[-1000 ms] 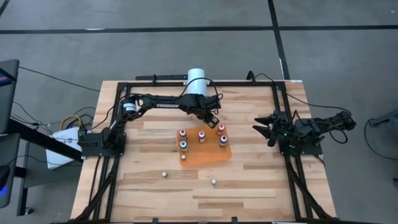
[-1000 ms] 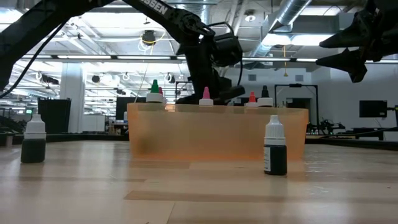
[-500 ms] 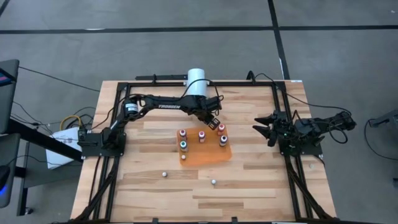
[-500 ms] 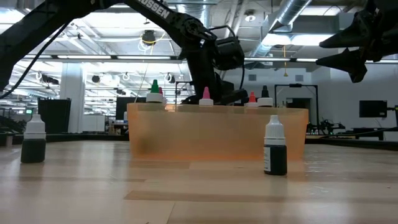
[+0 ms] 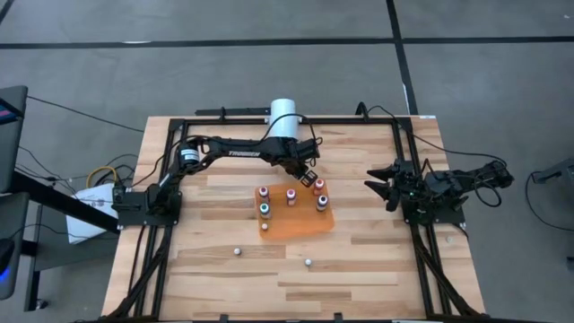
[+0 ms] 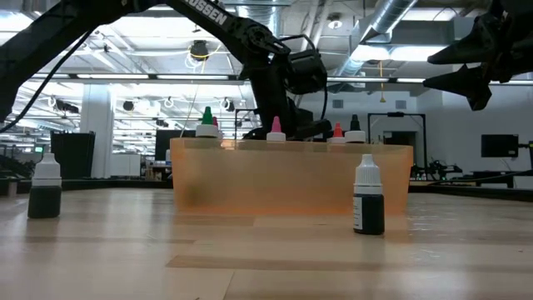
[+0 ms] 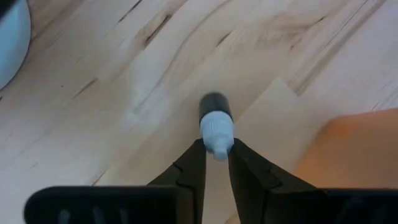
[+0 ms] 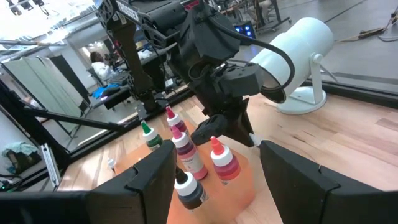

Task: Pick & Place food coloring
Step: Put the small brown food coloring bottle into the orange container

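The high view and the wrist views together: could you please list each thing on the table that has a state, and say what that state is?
Left gripper: fingers closing around the cap of a white-capped bottle beside the tray.
Right gripper: open, waiting at the table's right side.
Orange tray: holds six upright bottles.
Two loose bottles: upright on the wood, outside the tray.
White cylinder: lying at the far edge.

orange tray [image 5: 300, 223], white-capped dark bottle [image 7: 215, 121], pale wood table [image 5: 377, 251]

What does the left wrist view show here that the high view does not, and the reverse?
Only the left wrist view: the left end effector with its fingers closing on the white cap of a dark food coloring bottle on bare wood. Only the high view: the right end effector waiting open at the table's right, and two stray bottles near the front. Both: the orange tray and the white cylinder.
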